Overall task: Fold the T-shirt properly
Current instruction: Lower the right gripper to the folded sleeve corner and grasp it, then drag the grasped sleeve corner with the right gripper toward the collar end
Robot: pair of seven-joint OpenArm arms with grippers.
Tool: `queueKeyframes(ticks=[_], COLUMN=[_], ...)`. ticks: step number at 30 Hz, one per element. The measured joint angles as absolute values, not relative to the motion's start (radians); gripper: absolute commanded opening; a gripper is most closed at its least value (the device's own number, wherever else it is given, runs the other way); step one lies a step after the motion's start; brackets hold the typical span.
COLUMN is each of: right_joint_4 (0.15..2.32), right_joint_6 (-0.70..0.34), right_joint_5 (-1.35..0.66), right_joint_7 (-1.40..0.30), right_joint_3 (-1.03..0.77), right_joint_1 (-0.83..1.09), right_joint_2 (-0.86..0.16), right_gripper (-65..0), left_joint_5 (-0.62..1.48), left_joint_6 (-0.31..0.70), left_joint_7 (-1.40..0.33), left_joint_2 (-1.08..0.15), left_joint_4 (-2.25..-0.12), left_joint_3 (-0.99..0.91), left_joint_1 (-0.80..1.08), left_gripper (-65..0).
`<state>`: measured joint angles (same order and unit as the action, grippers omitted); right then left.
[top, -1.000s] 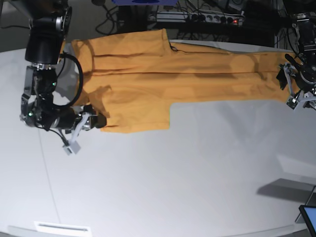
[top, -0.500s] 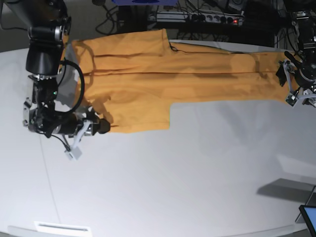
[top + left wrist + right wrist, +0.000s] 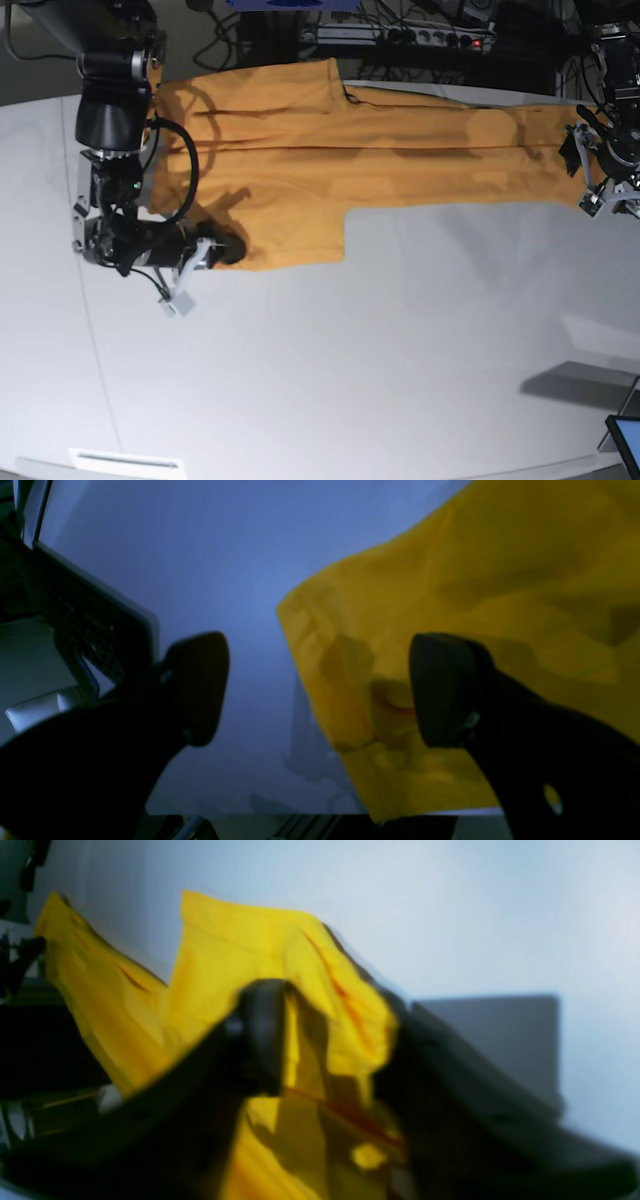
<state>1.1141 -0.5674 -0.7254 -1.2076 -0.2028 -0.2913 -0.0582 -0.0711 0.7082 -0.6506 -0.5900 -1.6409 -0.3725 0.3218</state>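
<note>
The orange-yellow T-shirt [image 3: 330, 150] lies spread lengthwise across the far part of the white table [image 3: 350, 360]. In the base view my right gripper [image 3: 222, 250] sits at the near corner of the sleeve on the left. The right wrist view shows its jaws [image 3: 330, 1055] drawn in on a bunched fold of the T-shirt [image 3: 225, 940], blurred. At the far right my left gripper [image 3: 590, 175] stands at the hem. In the left wrist view it [image 3: 320, 685] is wide open, with the T-shirt's hem corner [image 3: 450, 580] lying between and under its fingers [image 3: 445, 685].
A power strip [image 3: 430, 38] and cables run behind the table's far edge. A screen corner [image 3: 625, 440] on a stand pokes in at the lower right. A white label [image 3: 125, 460] lies at the front left edge.
My right arm has slid to the right along the sleeve's near edge, and its jaws have closed in on the cloth. The left gripper has stayed put, open.
</note>
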Motion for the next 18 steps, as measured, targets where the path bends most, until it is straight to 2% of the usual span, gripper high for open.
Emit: queueKeyframes(ticks=[1,2,18], right_joint_4=[1.112,1.110,1.115], right_joint_6=[-0.567,-0.566,-0.565], right_joint_5=[-0.726,-0.725,-0.734], right_joint_7=[-1.213,-1.222,-1.230], right_joint_3=[-0.203,-0.203,-0.203], right_joint_1=[-0.290,-0.290,-0.279], right_joint_2=[-0.061,-0.061,-0.062], right_gripper=[-64.1,-65.0,-64.9], left_joint_5=[-0.072,-0.072,-0.072], left_joint_6=[0.708,0.708,0.708], left_joint_7=[-0.651,-0.651,-0.651], left_joint_2=[-0.590,-0.590,-0.587], left_joint_4=[-1.641,-1.641,-1.641], left_joint_3=[-0.373,-0.373,-0.372], left_joint_1=[0.322,0.322,0.319], left_gripper=[-10.1,-10.1,-10.1])
